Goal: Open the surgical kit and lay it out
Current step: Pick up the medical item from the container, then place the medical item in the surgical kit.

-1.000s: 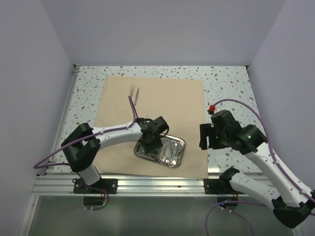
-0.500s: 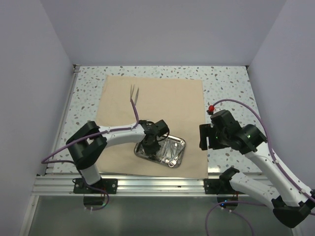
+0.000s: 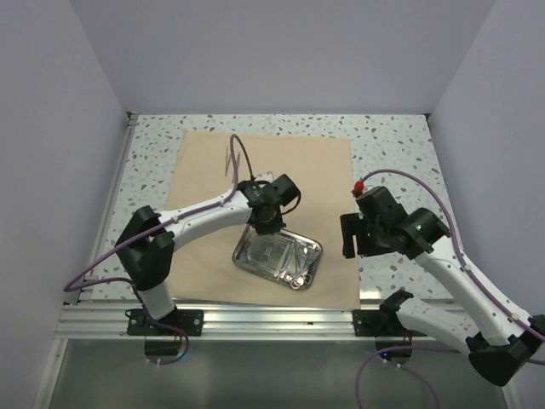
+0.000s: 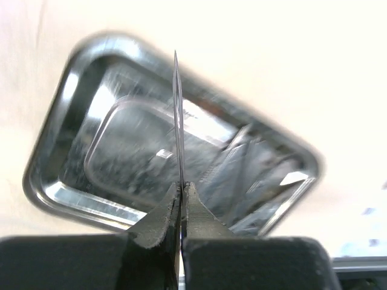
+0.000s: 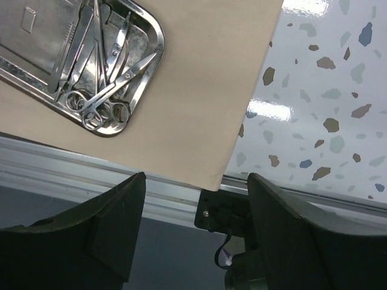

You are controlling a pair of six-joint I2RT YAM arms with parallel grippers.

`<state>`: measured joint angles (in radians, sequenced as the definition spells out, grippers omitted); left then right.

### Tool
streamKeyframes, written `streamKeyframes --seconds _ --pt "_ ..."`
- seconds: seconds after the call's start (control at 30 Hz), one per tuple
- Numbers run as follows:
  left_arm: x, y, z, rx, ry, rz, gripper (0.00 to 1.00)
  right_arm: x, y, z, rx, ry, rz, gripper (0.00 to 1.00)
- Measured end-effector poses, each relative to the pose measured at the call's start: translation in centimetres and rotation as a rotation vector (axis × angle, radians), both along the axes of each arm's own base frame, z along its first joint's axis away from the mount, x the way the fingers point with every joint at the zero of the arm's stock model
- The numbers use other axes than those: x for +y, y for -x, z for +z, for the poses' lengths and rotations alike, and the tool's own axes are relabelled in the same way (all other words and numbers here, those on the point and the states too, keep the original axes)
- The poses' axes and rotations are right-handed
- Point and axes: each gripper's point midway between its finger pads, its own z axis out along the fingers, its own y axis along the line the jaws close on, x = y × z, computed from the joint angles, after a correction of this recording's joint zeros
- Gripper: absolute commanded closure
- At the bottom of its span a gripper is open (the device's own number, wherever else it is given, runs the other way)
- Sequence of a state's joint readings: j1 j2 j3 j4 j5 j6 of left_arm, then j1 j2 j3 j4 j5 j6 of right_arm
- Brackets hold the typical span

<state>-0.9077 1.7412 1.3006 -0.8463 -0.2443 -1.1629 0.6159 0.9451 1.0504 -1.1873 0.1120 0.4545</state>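
Observation:
The beige cloth [image 3: 298, 170] of the surgical kit lies spread flat on the table. The steel tray [image 3: 317, 249] sits on its near part, holding scissors [image 5: 115, 84] and other thin instruments. My left gripper [image 3: 266, 223] hangs just above the tray's far left side. In the left wrist view this gripper [image 4: 181, 188] is shut on a thin pointed steel instrument [image 4: 176, 115] that sticks out over the tray [image 4: 42, 181]. A pair of tweezers [image 3: 227, 160] lies on the far part of the cloth. My right gripper [image 5: 195, 178] is open and holds nothing, above the cloth's [image 5: 199, 109] near right corner.
An aluminium rail [image 3: 272, 319] runs along the table's near edge, with the arm bases bolted to it. Speckled tabletop [image 3: 392, 153] shows around the cloth. Walls close in the left, right and far sides. A purple cable [image 3: 243, 153] arcs over the cloth near the tweezers.
My left gripper has shut on a thin instrument in the tray and risen with it toward the tray's far edge. The right arm has shifted slightly to the left.

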Motion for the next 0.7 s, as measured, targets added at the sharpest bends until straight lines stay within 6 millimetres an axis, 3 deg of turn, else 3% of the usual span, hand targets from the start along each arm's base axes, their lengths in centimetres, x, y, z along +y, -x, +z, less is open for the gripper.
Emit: streamKeyframes --seconds 0.13,0.23,0.3,0.4,0.53,0.7 --pt "-0.6 -6.0 6.4 -0.168 0.02 -0.056 1.0 0.3 -0.4 -0.5 0.019 0.009 -0.009 0.29" --pt "1.5 -11.4 10.2 -0.286 -0.022 -0.075 1.0 0.7 -0.9 -1.0 0.038 0.015 -0.022 0.29" --pt "3.3 -14.6 11.2 -0.333 -0.069 -0.09 1.0 0.9 -1.1 -1.3 0.051 0.018 -0.032 0.29" --pt "6.6 -19.9 10.7 -0.362 -0.164 -0.124 1.0 1.3 -1.6 -1.8 0.071 0.024 -0.049 0.3" --pt "10.1 -25.7 7.1 -0.334 -0.269 -0.168 1.0 2.0 -2.3 -2.0 0.09 0.027 -0.071 0.3" --pt "11.8 -29.9 1.9 -0.278 -0.329 -0.233 1.0 2.6 -3.3 -1.9 0.101 0.03 -0.097 0.3"
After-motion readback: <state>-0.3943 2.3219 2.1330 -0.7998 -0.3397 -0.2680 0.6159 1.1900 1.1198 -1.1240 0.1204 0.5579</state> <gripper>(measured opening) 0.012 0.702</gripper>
